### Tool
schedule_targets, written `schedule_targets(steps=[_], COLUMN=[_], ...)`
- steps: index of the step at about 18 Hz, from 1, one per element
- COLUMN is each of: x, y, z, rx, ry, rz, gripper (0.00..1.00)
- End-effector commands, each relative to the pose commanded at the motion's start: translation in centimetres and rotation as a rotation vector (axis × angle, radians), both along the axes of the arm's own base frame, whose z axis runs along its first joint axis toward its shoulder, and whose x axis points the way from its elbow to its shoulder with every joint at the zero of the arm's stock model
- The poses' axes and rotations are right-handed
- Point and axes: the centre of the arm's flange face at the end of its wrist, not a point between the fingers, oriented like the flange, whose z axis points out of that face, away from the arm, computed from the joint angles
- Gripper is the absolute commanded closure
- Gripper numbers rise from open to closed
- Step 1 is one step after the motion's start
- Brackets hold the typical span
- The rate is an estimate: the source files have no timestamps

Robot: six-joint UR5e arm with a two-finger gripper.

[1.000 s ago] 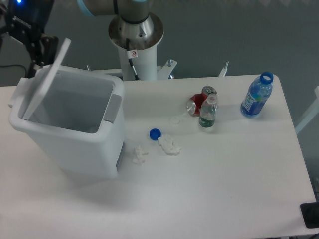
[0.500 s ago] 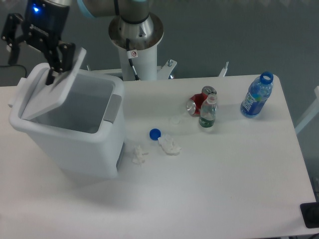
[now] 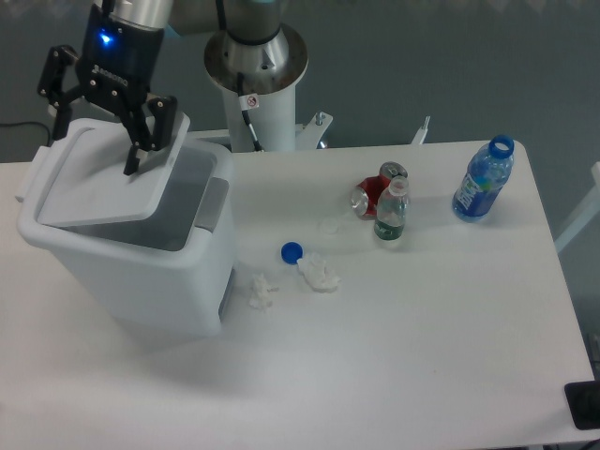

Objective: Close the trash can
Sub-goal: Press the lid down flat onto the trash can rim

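The trash can (image 3: 141,281) is a large white bin at the left of the table, with a grey latch (image 3: 212,202) on its right side. Its flat white lid (image 3: 98,192) lies tilted low over the opening. A gap remains along the right edge, where the inside (image 3: 178,202) shows. My gripper (image 3: 94,141) is above the lid with its fingers spread wide. The right fingertip (image 3: 130,167) is down at the lid's surface. The left finger (image 3: 56,89) is over the hinge side. Nothing is held between the fingers.
The robot's base column (image 3: 255,66) stands behind the bin. A blue cap (image 3: 292,250) and crumpled tissues (image 3: 319,274) (image 3: 260,291) lie right of the bin. A red can (image 3: 370,194), a small bottle (image 3: 391,212) and a blue bottle (image 3: 483,178) are further right.
The lid has swung from nearly upright down to almost flat over the bin. My gripper has moved right and down with it, over the lid.
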Motion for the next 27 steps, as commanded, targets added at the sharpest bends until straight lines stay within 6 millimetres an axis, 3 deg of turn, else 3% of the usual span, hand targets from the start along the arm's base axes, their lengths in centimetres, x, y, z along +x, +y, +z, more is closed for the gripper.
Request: schedule_targets(steps=[8,17,27], x=[-1.2,-2.4,-2.6], y=[0.7,0.1,-0.1], z=[-1.5,-2.7,-3.1], rx=[-0.022,-0.053,-0.068], ry=[0.000,0.030,0.037], rz=[-0.011,-0.010,-0.002], gripper=[0.00,0.00,0.00])
